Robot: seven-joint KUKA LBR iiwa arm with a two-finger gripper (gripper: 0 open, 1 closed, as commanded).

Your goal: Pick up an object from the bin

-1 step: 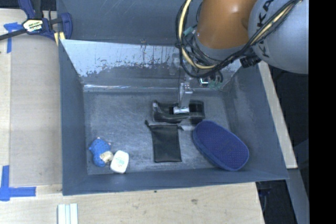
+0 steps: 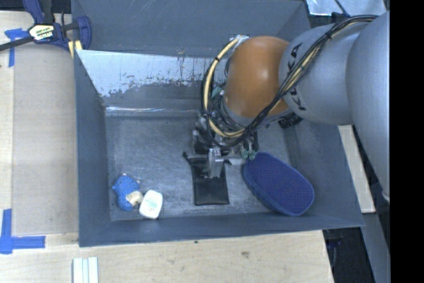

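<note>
Grey metal is forming the bin (image 2: 93, 142), and in the camera view the arm (image 2: 344, 69), with its orange cover (image 2: 255, 76), is hanging over the floor up and left of a blue oval pouch (image 2: 278, 183). The gripper (image 2: 212, 166) is sitting just left of that pouch's upper end. A flat black rectangular slab (image 2: 211, 192) is lying just left of the pouch, directly below the gripper toward the near wall. The slab's upper edge is running in under the gripper's tip, so the two are looking very close or touching, though which cannot be told. Whether the gripper is standing open or closed cannot be told either, since cables (image 2: 215, 86) and dark parts are crowding that spot. The slab is appearing to lie flat on the floor, so the pick is judged to be at its approach or closing step, with grasp and lift both remaining. Well left of the pouch, a small blue toy (image 2: 124, 190) and a white cap-like piece (image 2: 151, 204) are lying against one another, apart from the gripper.
</note>
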